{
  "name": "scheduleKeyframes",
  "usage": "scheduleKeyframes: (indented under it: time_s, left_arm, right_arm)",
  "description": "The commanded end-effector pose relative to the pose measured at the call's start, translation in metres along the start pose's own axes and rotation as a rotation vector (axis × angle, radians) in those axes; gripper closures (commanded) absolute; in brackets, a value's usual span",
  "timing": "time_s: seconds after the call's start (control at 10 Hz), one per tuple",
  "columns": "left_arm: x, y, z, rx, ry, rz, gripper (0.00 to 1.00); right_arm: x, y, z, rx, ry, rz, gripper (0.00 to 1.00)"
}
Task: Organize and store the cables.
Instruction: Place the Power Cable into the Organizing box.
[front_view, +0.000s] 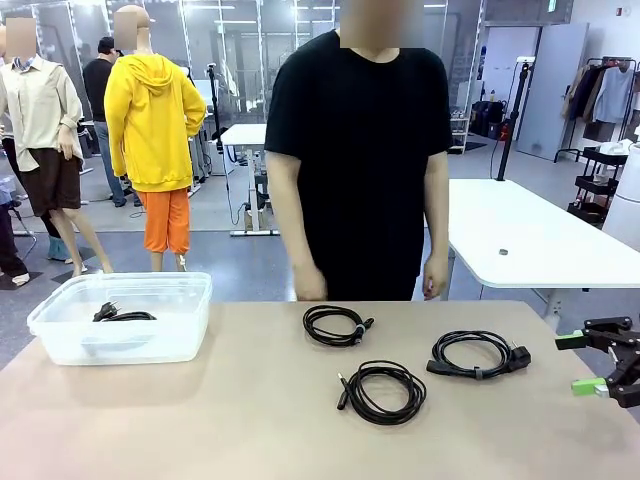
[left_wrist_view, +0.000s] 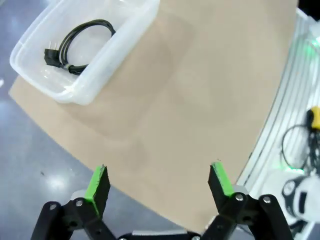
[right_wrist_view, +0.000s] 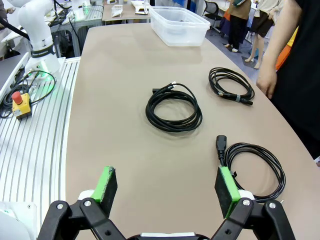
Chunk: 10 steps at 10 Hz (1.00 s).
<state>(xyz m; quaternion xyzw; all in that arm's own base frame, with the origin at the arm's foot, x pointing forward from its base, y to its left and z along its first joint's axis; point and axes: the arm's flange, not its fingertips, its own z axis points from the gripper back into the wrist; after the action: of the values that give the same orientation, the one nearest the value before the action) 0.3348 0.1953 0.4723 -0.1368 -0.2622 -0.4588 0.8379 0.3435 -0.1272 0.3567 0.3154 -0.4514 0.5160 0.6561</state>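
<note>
Tan worktop (front_view: 260, 420) in a lab hall is carrying three coiled black cables: the far coil (front_view: 335, 326) is lying nearest the standing person (front_view: 360, 150), the middle coil (front_view: 385, 392) in front of it, the right coil (front_view: 475, 354) alongside. A fourth cable (front_view: 122, 315) is sitting inside the clear bin (front_view: 60, 340). The left hand (left_wrist_view: 160, 182) is hovering wide open and empty over the worktop's edge; the right hand (front_view: 580, 363) is hanging spread wide, gripping nothing, near the right coil.

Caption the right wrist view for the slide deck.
Open right gripper faces the table: near cable, middle cable and far cable lie coiled, clear bin beyond.
</note>
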Motion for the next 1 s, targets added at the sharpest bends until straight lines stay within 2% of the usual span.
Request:
scheduleKeyframes:
  time_s: [0.0, 0.1, 0.3, 0.4, 0.9]
  left_arm:
    - [-0.014, 0.025, 0.002, -0.105, -0.061, -0.12, 0.0]
    - [-0.029, 0.023, 0.007, -0.123, -0.108, -0.167, 0.0]
    - [-0.038, 0.022, 0.011, -0.131, -0.153, -0.146, 0.0]
    - [-0.03, 0.014, 0.004, -0.078, -0.092, -0.155, 0.0]
    - [-0.03, 0.014, 0.004, -0.078, -0.092, -0.155, 0.0]
  right_arm:
    - [0.002, 0.002, 0.002, 0.011, 0.008, -0.005, 0.0]
    - [0.002, 0.002, 0.002, 0.011, 0.008, -0.005, 0.0]
    - [0.002, 0.002, 0.002, 0.011, 0.008, -0.005, 0.0]
    - [0.002, 0.002, 0.002, 0.011, 0.008, -0.005, 0.0]
    - [0.002, 0.002, 0.002, 0.011, 0.008, -0.005, 0.0]
